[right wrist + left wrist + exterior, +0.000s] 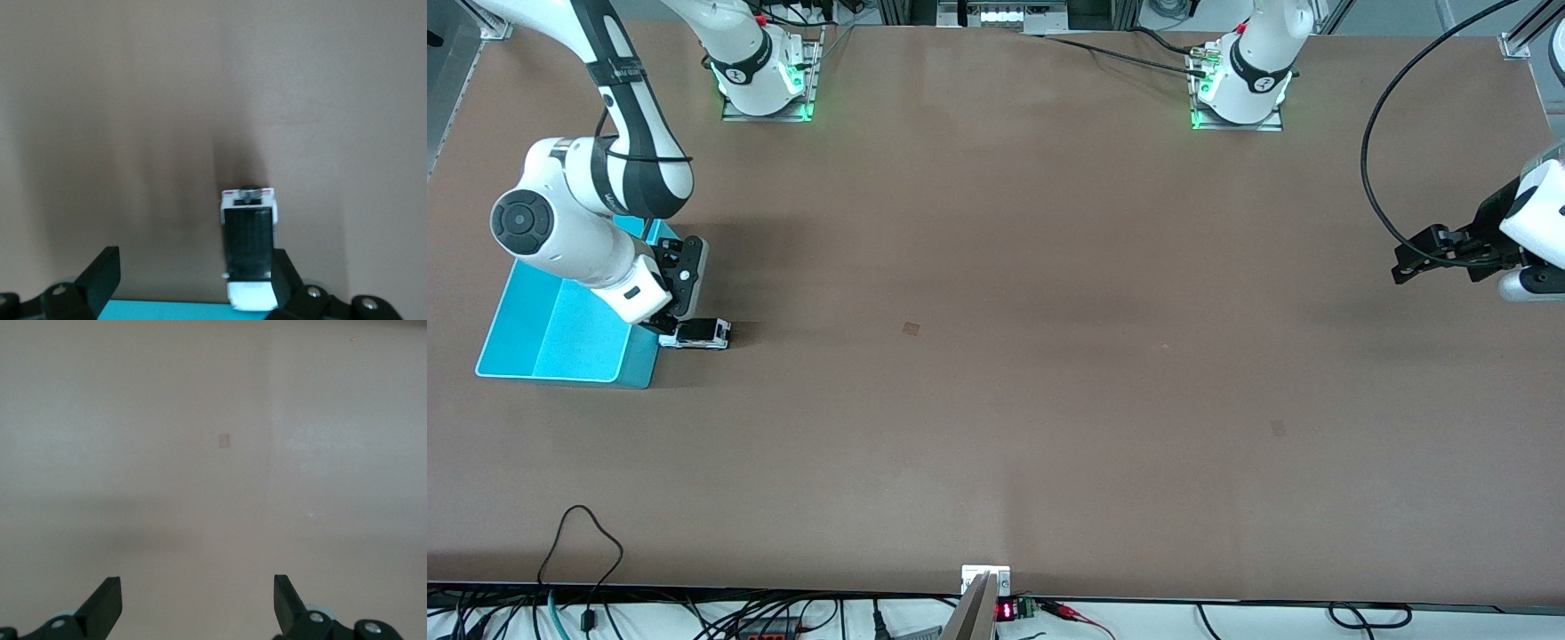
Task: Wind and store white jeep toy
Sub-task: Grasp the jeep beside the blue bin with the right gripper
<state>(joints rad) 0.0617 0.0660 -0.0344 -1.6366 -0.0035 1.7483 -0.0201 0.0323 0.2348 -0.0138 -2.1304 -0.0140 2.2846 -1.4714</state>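
Observation:
The white jeep toy (696,333) with its black roof panel stands on the table beside the turquoise bin (560,333), at the right arm's end. My right gripper (663,318) is low over the bin's edge, open and holding nothing. In the right wrist view the jeep (248,240) lies below and partly behind one finger (285,277), with a wide gap to the other finger, and my right gripper (193,270) spans the bin's rim (167,311). My left gripper (1405,265) waits open over the table's left-arm end; it also shows open and empty in the left wrist view (197,597).
The right arm's elbow and forearm (569,227) hang over the bin and hide part of it. A black cable (1374,169) loops near the left arm. Small faint marks (911,328) are on the brown table.

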